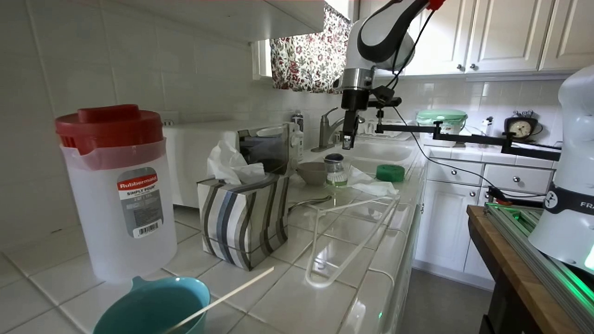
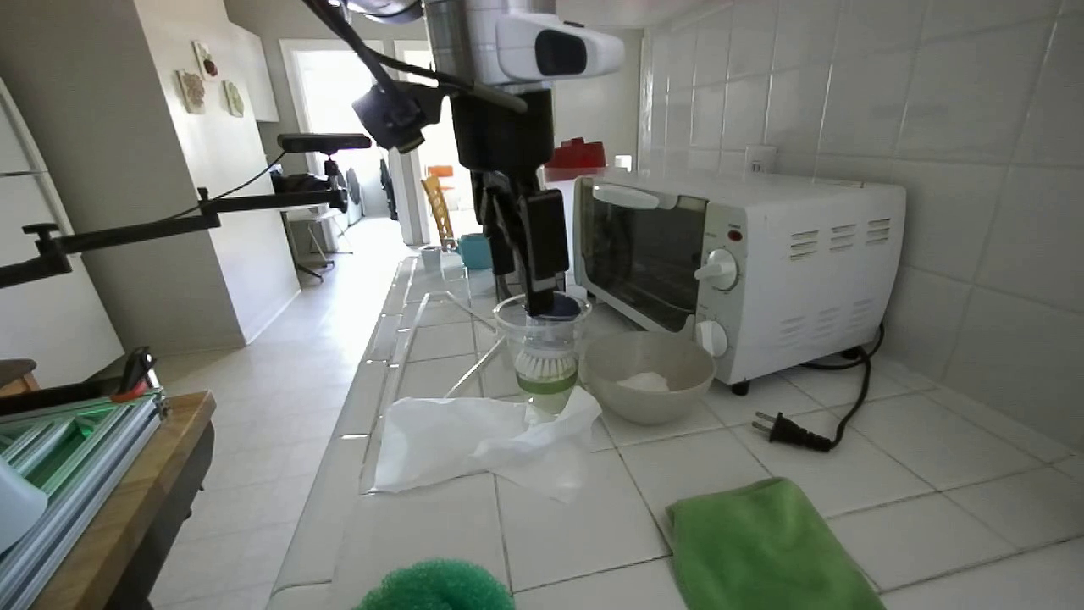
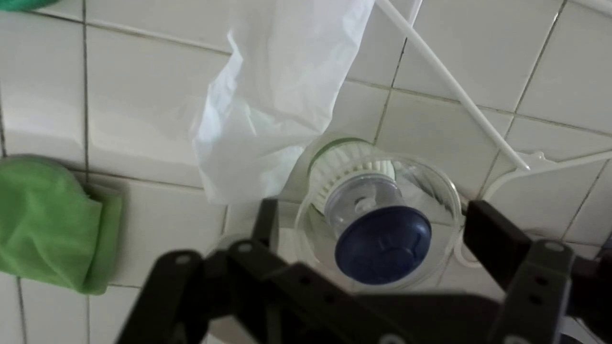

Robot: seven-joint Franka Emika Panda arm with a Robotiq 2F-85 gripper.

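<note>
The claw (image 3: 374,223) stands wide open above a clear cup (image 3: 453,191), a gap showing between them in an exterior view. In the wrist view its fingers (image 3: 492,239) sit at about 9 and 3 o'clock of the cup's rim. The cup holds a brush (image 3: 382,246), navy knob on top and white bristles below; it seems to stand upright, though the clear wall makes that hard to judge. Counted from the cup in the wrist view, paper (image 3: 282,91) lies just beside it at 11 o'clock, a white rod (image 3: 454,83) at 1 and a green cloth (image 3: 43,229) well apart at 9, all on the tiled surface (image 3: 153,239). In an exterior view, a bowl (image 2: 639,411) stands just beside the cup at 3 o'clock, an oven (image 2: 788,296) is at 2, the oven's plug (image 2: 796,434) lies between 3 and 4 and a scrubber (image 2: 436,586) at 7. In an exterior view, a tissue box (image 1: 243,222) is at 8 o'clock from the cup, a red-lidded jug (image 1: 106,204) farther off at 9, and a teal mug (image 1: 148,301), a stick (image 1: 241,288) leaning in it, toward 8.
</note>
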